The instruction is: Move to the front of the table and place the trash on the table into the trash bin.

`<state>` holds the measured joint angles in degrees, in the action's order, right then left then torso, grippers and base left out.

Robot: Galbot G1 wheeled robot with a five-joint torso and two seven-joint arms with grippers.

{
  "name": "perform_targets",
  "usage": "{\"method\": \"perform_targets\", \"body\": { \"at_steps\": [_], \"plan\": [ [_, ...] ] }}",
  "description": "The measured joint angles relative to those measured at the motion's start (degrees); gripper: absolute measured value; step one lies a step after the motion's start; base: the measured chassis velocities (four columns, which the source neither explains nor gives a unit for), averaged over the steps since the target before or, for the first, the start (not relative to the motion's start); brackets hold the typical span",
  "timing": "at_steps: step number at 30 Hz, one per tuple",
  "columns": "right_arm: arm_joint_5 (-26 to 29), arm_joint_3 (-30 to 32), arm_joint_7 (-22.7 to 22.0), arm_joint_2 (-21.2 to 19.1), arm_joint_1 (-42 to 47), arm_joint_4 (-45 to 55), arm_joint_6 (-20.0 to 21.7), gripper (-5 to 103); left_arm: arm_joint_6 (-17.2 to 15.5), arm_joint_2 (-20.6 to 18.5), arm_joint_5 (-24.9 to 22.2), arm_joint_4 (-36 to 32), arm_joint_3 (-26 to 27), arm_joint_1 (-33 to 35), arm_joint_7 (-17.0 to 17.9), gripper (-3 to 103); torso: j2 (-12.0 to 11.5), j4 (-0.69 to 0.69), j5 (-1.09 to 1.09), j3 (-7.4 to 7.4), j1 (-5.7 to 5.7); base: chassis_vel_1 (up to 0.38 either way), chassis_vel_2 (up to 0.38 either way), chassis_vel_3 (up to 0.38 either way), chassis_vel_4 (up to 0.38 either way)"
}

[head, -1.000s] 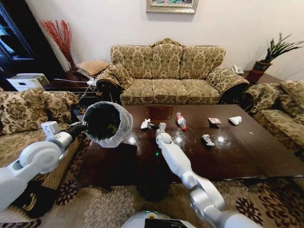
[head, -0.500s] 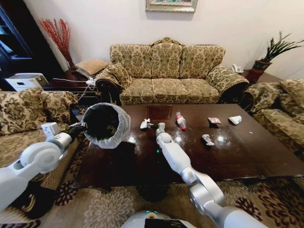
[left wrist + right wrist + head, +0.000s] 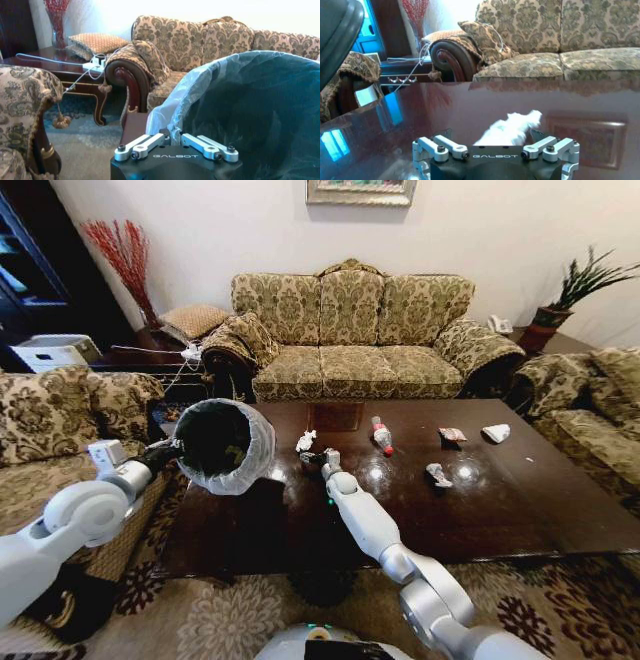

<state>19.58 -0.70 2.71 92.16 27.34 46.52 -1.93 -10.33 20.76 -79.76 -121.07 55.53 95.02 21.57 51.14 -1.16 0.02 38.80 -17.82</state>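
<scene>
R hand [image 3: 311, 453] open astride white paper wad [image 3: 512, 129], maybe touching; L hand [image 3: 175, 139] grips trash bin [image 3: 224, 442] rim beside surface [image 3: 480, 510].

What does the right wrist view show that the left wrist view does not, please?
In the right wrist view: the right gripper open, low over the glossy table, with a white paper wad between its fingers. In the left wrist view: the left gripper clamped on the bag-lined rim of the trash bin, whose dark inside faces the camera. Both share the patterned sofa behind and the side table with the red branches.
</scene>
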Motion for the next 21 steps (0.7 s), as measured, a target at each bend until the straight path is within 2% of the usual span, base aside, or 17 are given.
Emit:
{"method": "perform_targets", "body": {
  "at_steps": [5, 7, 11, 12, 16, 18, 19, 21],
  "plan": [
    [0.4, -1.1, 0.0, 0.0, -1.3, -1.4, -0.3, 100, 0.0, 0.0, -0.1, -0.2, 0.2, 0.2, 0.2, 0, 0.0, -0.01, -0.06, 0.02, -0.05, -0.001, 0.126, -0.006, -0.129],
    [0.8, -1.5, 0.0, 0.0, -1.8, -1.8, 1.2, 101, 0.0, 0.0, -0.1, -0.5, 0.2, 0.3, 0.3, 0, 0.0, -0.01, -0.04, 0.02, -0.05, 0.016, 0.084, 0.009, -0.077],
    [0.4, -1.7, -0.2, 0.0, -1.4, -1.6, 3.2, 90, 0.0, 0.1, -0.1, -0.7, 0.2, 0.3, 0.4, 0, 0.0, -0.01, 0.0, 0.0, 0.0, 0.0, 0.0, 0.0, 0.0],
    [0.4, -1.7, -0.2, 0.0, -1.4, -1.6, 3.2, 90, 0.0, 0.1, -0.1, -0.7, 0.2, 0.3, 0.4, 0, 0.0, -0.01, 0.0, 0.0, 0.0, 0.0, 0.0, 0.0, 0.0],
    [-0.3, -1.8, -1.9, 0.0, -0.7, -1.2, 4.5, 75, 0.0, 0.2, -0.2, -0.6, 0.2, 0.3, 0.5, 0, 0.0, 0.0, 0.0, -0.01, 0.03, 0.0, 0.0, 0.0, 0.0],
    [-0.4, -1.7, -2.3, 0.0, -0.7, -1.1, 4.7, 75, 0.0, 0.3, -0.2, -0.6, 0.2, 0.3, 0.5, 0, 0.0, 0.0, 0.0, 0.0, 0.01, 0.0, 0.0, 0.0, 0.0],
    [-0.4, -1.7, -2.6, 0.0, -0.7, -1.1, 4.8, 67, 0.0, 0.3, -0.2, -0.6, 0.2, 0.3, 0.5, 0, 0.0, 0.0, -0.03, 0.0, -0.02, 0.0, 0.0, 0.0, 0.0],
    [-0.4, -1.6, -2.7, 0.0, -0.7, -1.1, 5.0, 67, 0.0, 0.4, -0.2, -0.6, 0.2, 0.3, 0.5, 0, 0.0, 0.0, -0.03, 0.0, -0.02, 0.0, 0.0, 0.0, 0.0]
  ]
}}
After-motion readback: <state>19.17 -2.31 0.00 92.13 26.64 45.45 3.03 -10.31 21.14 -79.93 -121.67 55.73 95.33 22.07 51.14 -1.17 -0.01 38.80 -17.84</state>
